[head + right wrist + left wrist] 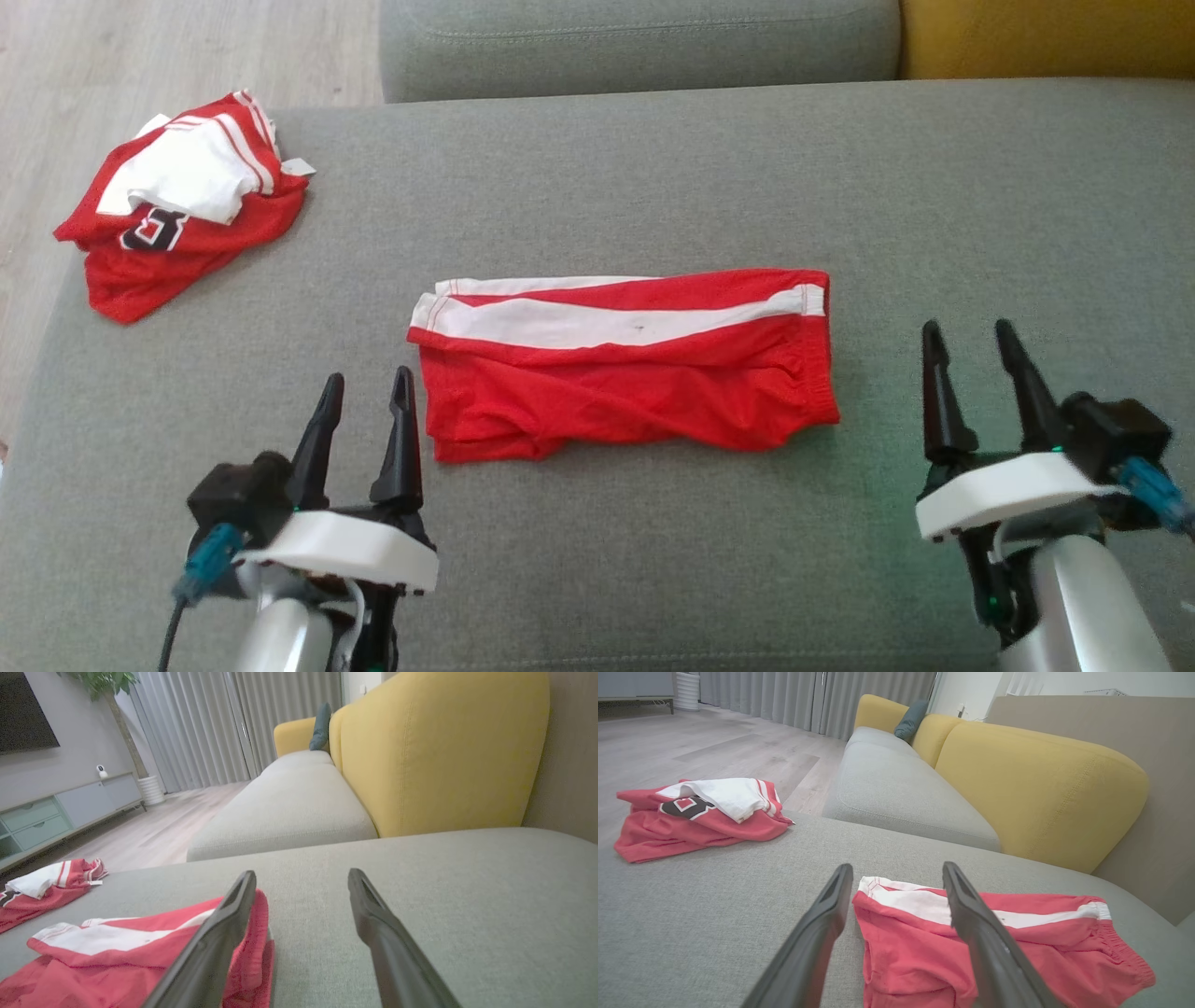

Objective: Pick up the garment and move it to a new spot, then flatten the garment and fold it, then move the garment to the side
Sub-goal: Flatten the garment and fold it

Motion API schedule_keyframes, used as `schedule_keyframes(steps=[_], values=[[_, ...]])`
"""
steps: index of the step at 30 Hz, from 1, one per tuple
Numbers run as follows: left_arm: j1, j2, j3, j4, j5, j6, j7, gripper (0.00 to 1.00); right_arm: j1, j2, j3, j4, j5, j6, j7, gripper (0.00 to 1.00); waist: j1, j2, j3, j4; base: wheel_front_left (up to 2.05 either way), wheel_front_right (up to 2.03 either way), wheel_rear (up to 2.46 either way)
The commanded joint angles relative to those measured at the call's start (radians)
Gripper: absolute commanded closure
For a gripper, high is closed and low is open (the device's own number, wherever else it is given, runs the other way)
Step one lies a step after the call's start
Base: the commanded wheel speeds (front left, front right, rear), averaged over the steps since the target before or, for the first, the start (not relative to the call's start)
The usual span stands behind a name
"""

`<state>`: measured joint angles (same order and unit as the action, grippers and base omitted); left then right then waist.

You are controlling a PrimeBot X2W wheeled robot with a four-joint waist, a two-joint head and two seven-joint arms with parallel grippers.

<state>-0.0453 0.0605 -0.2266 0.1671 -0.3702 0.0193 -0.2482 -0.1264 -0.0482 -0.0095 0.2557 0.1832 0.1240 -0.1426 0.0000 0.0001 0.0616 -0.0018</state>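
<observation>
Red mesh shorts with a white side stripe (pixel 625 364) lie near the middle of the grey woven sofa seat (pixel 653 168), slightly toward its near edge. They form a compact oblong in stacked layers, stripe uppermost. The lower layers are rumpled along the near side.

Judgement: relocation appears complete, flattening and folding do not. The move to the side is not yet done.

Left gripper (pixel 368 375) hovers just beside the shorts' left end, fingers parted, holding nothing. Right gripper (pixel 967 327) stands near the right end, apart from the cloth, equally spread and empty.

A crumpled red and white numbered jersey (pixel 177 215) occupies the seat's far left corner. A yellow upholstered backrest (pixel 1046 37) borders the far right edge.
</observation>
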Motion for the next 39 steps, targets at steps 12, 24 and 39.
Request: schedule_keyframes(steps=[12, 24, 39], values=[[-0.045, 0.013, 0.014, -0.018, 0.018, 0.016, -0.011, 0.00, -0.170, -0.003, 0.061, 0.151, -0.014, 0.007, 0.204, 0.00, 0.0000, -0.0001, 0.039, 0.069, 0.00, 0.00, 0.00], [-0.053, 0.004, 0.026, -0.010, 0.016, 0.014, -0.013, 0.00, -0.251, -0.075, 0.085, 0.330, 0.123, 0.007, 0.471, 0.00, 0.0000, -0.0001, 0.070, 0.132, 0.00, 0.00, 0.00], [-0.060, -0.003, 0.049, -0.014, 0.031, 0.009, -0.013, 0.00, -0.330, -0.204, 0.203, 0.295, 0.346, 0.007, 0.592, 1.00, 0.0000, -0.0001, 0.081, 0.083, 0.00, 0.00, 0.00]])
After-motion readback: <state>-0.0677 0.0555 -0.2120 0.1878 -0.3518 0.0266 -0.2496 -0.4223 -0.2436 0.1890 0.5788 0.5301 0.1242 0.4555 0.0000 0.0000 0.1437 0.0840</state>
